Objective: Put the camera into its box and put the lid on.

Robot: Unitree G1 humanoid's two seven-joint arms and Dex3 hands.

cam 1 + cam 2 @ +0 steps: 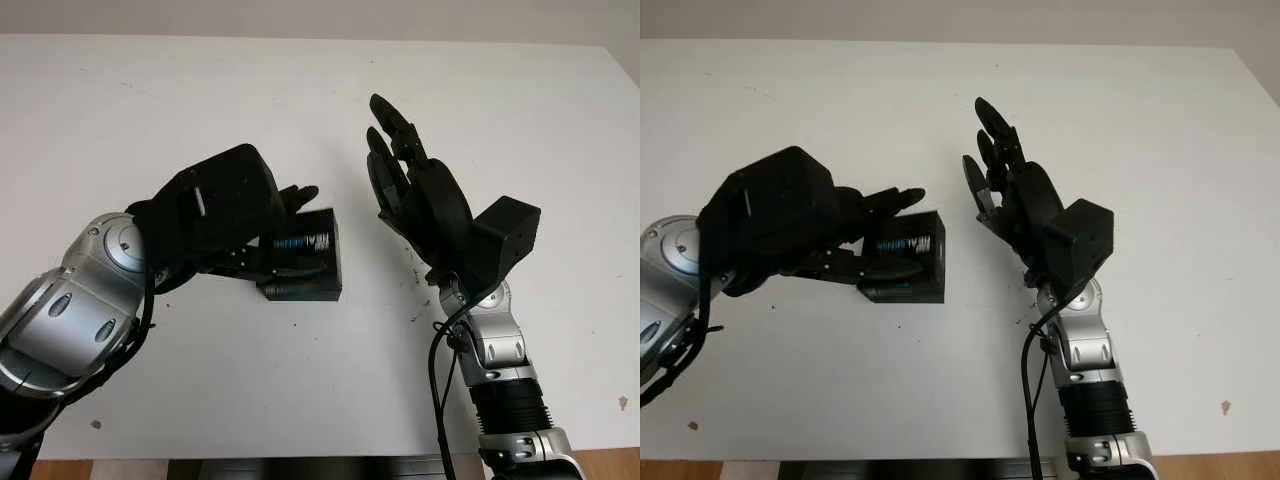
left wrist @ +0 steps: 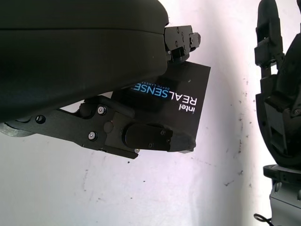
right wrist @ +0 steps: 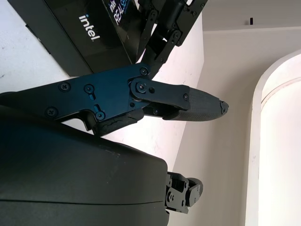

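Note:
A black box point(image 1: 318, 250) printed "intel REALSENSE" lies on the white table point(image 1: 200, 100) near the middle. My left hand point(image 1: 298, 230) reaches it from the left. The fingers point(image 2: 181, 40) lie over the top and the thumb point(image 2: 146, 139) is at the near side, with the hand open around the box. What is inside the box is hidden. My right hand point(image 1: 390, 150) is open and upright just right of the box, a small gap away, palm turned toward it. The box corner point(image 3: 70, 33) also appears beyond the right hand's thumb point(image 3: 188, 103).
The table's front edge point(image 1: 300, 460) runs close to both forearms. A black cable point(image 1: 440, 380) hangs along my right forearm. A few small dark specks point(image 1: 622, 403) mark the table. White tabletop stretches behind and to both sides of the hands.

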